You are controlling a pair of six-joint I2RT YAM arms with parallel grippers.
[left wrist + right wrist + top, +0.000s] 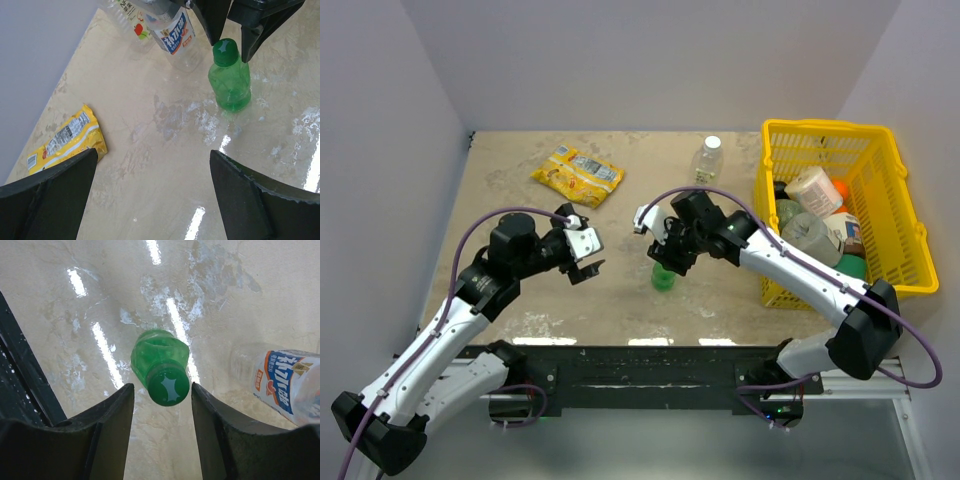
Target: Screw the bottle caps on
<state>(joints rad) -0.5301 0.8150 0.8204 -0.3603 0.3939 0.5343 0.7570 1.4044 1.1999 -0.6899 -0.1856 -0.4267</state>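
Observation:
A green bottle (pixel 663 278) stands upright mid-table with its dark green cap (pixel 169 385) on its neck. My right gripper (pixel 667 255) hangs over it, open. Its fingers (pixel 112 420) flank the cap on both sides with a gap, touching nothing. A clear bottle with a blue and red label (pixel 282 385) is close beside it and also shows in the left wrist view (pixel 175 35); its cap end is out of view. Another clear bottle (pixel 708 160) with a white cap stands at the back. My left gripper (pixel 588 255) is open and empty over bare table (pixel 153 152).
A yellow snack packet (pixel 577 176) lies at the back left and shows in the left wrist view (pixel 67 137). A yellow basket (pixel 880 150) of bulkier containers stands at the right edge. Grey walls enclose the table on three sides.

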